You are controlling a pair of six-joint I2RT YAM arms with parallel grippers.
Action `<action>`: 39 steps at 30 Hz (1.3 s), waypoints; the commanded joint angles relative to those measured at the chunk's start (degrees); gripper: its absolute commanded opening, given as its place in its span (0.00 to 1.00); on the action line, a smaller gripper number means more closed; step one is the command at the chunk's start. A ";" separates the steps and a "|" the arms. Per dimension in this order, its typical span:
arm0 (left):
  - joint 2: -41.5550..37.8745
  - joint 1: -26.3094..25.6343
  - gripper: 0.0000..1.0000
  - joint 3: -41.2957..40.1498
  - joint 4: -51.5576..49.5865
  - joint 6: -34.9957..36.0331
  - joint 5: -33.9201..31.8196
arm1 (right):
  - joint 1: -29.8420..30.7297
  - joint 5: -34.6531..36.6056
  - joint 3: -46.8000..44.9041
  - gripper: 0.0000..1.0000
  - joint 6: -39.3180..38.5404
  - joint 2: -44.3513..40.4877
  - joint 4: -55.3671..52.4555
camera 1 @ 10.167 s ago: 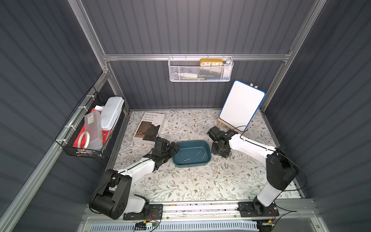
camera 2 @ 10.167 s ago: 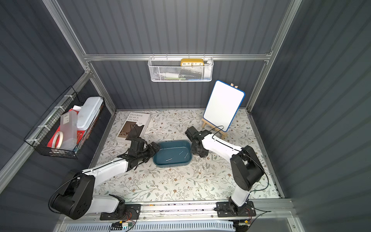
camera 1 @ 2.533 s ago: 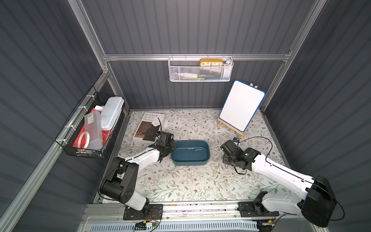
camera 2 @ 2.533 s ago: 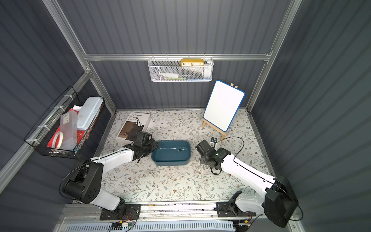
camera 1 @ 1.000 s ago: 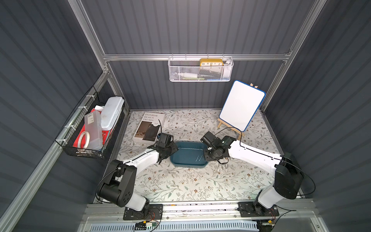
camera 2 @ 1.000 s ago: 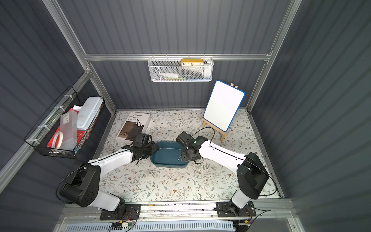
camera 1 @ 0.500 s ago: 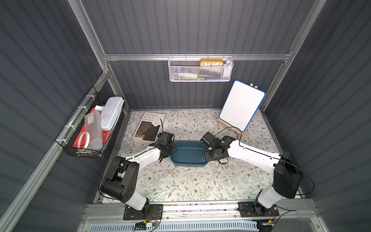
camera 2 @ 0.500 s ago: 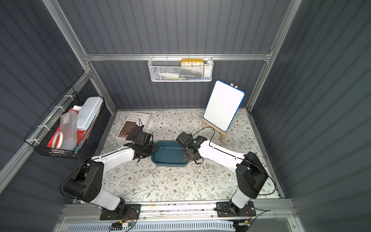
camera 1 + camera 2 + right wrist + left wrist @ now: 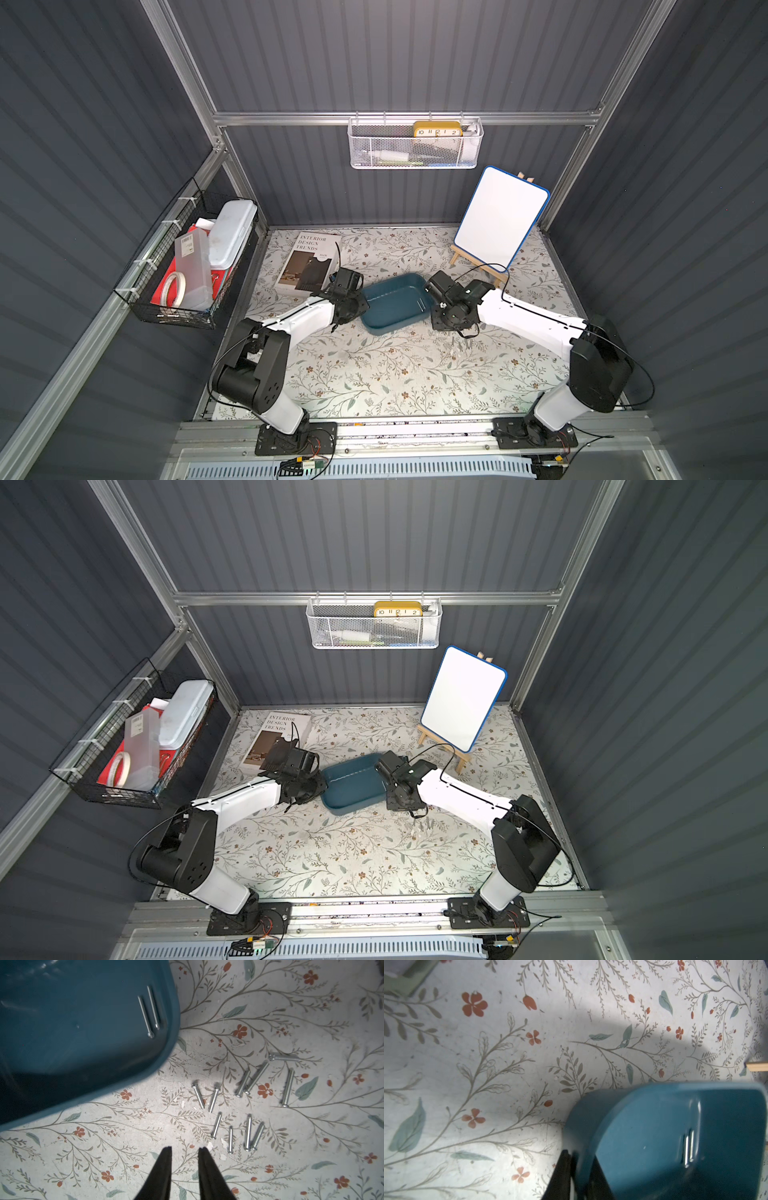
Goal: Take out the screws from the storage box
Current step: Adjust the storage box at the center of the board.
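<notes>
Screws (image 9: 152,1007): two lie inside the box (image 9: 392,303); others on the table (image 9: 395,374) at its four o'clock; left claw (image 9: 578,1157) pinches the rim; right claw (image 9: 184,1153) narrow, empty; we should tip slowly.

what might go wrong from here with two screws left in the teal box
The left hand pinches only the storage box rim near a corner, so it may slip or swing. The two screws lie against its wall and, if tipped out, may roll into the loose screws on the table.
</notes>
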 commanded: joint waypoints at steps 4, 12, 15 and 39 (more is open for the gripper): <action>-1.16 -0.12 0.00 5.75 -6.65 0.60 9.01 | -1.27 1.21 0.59 0.27 3.60 -4.26 -2.22; -0.40 -0.12 0.00 12.61 -16.88 0.21 9.37 | -2.97 1.37 1.62 0.26 6.93 -9.36 -3.52; -0.76 -0.12 0.00 13.41 -17.36 -0.17 10.72 | -3.00 1.35 1.64 0.26 7.17 -10.36 -3.46; 4.57 -0.12 0.00 10.38 -12.37 0.32 -1.91 | 0.65 -10.84 8.99 0.26 -3.80 -2.93 2.39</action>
